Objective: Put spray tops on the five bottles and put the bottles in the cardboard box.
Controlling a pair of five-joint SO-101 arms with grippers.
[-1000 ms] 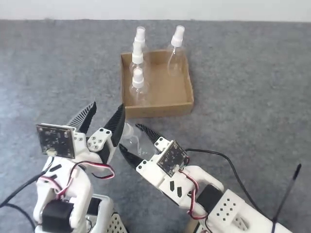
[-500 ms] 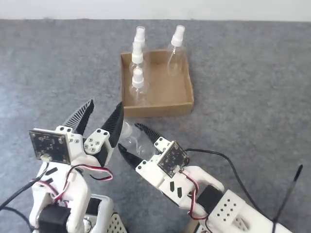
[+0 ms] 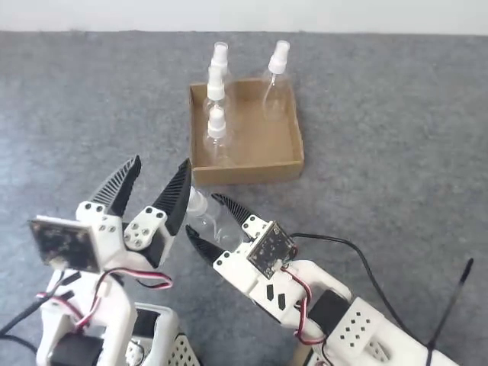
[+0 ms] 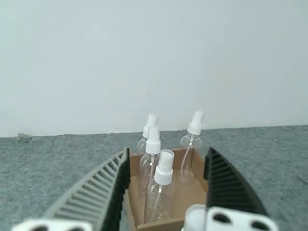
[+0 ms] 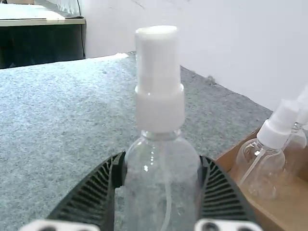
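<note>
obs: your right gripper [image 3: 202, 216] had its jaws clamped on the fifth bottle [image 5: 161, 187], one on each side of the clear body just under the shoulder. its spray top [image 5: 159, 82] was already seated on the neck, so capping looked done for this one.

position: the held bottle hung over the tabletop [image 3: 381, 137] just on the near side of the cardboard box [image 3: 248, 171], by the box's near left corner. the box sat toward the far edge of the tabletop.

key relation: the box lay ahead and off to the right of the right jaws, away from you, with only its near wall between bottle and floor. the bottle's long axis ran across the jaws, spray top away from the wrist; in the high view the top leaned toward the left arm, and i could not tell if the bottle was truly plumb.

box contents: four capped bottles [image 3: 216, 130] stood inside, three in a row along the left wall and one at the far right corner. the near right part of the floor was bare cardboard.

left gripper [image 3: 160, 162]: jaws wide apart, holding nothing, raised just beside the spray top.

judgement: the right arm was the one to finish. you would have needed to lift over the near wall and steer right of the row. risk: clipping the nearest capped bottle or the left jaws.
</note>
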